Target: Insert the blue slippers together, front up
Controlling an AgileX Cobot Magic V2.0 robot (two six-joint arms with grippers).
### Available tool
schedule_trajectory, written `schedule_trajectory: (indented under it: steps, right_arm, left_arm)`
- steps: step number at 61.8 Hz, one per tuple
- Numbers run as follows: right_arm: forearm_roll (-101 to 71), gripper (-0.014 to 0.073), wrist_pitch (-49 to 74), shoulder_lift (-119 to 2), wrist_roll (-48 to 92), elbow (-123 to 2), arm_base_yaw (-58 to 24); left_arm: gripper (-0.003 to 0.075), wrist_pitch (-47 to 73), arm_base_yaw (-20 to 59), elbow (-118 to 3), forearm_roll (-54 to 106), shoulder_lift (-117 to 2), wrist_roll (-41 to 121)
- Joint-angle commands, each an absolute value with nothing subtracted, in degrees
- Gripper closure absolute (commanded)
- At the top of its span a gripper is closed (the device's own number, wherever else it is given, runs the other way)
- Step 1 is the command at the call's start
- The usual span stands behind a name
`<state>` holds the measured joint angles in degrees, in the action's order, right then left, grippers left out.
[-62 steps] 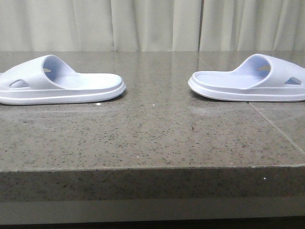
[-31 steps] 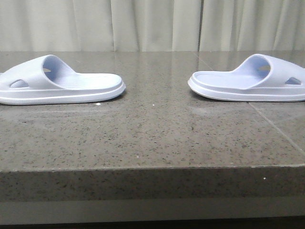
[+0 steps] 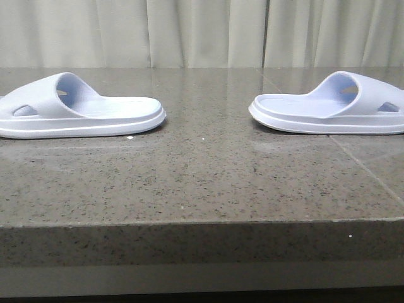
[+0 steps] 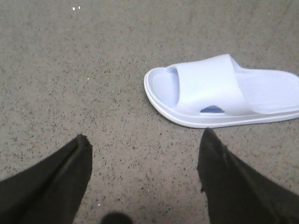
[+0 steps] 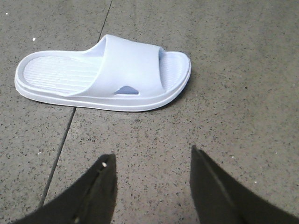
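1. Blue slippers: two matching pale lavender-blue slides lie sole-down on the speckled stone table (image 3: 202, 183), well apart, one at each side of the front view.
2. Left slipper (image 3: 79, 107): long axis runs across the table, side to side. Heel end faces the table's middle; strap and toe end face outward to the left, partly cut by the frame edge. An oval hole shows in the strap's near side.
3. Right slipper (image 3: 331, 104): long axis also runs side to side, mirrored. Heel end faces the middle, strap and toe end face outward to the right. The two heels point toward each other across a wide bare gap.
4. Left gripper (image 4: 145, 144): jaws spread wide, nothing between them, hovering over bare stone. The left slipper (image 4: 224, 91) lies just beyond the fingertips, untouched.
5. Right gripper (image 5: 152, 161): jaws likewise parted and holding nothing. The right slipper (image 5: 105, 72) lies beyond the fingertips, apart from them, with the ribbed footbed visible.
6. Surface: dark grey-brown polished stone with fine speckle, a thick front edge, and a seam line (image 5: 70, 126) that passes under the right slipper.
7. Room: pale pleated curtain (image 3: 202, 31) hangs behind the table's far edge.
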<state>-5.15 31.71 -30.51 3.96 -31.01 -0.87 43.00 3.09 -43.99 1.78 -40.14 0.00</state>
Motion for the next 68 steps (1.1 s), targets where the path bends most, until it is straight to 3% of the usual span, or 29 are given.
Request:
schedule_trajectory:
  steps: [1, 16, 39, 68]
  right_arm:
    - [-5.2, 0.0198, 27.9, -31.0, 4.1, -33.0, -0.6]
    - [-5.2, 0.0198, 27.9, -31.0, 4.1, -33.0, -0.6]
    - [-5.2, 0.0198, 27.8, -31.0, 4.1, -33.0, -0.6]
    - [-5.2, 0.0198, 27.9, -31.0, 4.1, -33.0, -0.6]
  left_arm:
    - [0.0266, 44.5, 3.4, -49.2, 1.6, -45.7, -0.4]
    - [0.0275, 48.7, -3.5, -56.0, 6.7, -58.6, 3.2]
    - [0.0282, 52.1, -23.2, -57.2, 51.1, -72.4, 36.7]
    - [0.0282, 53.2, -18.9, -64.5, 57.2, -89.8, 40.5]
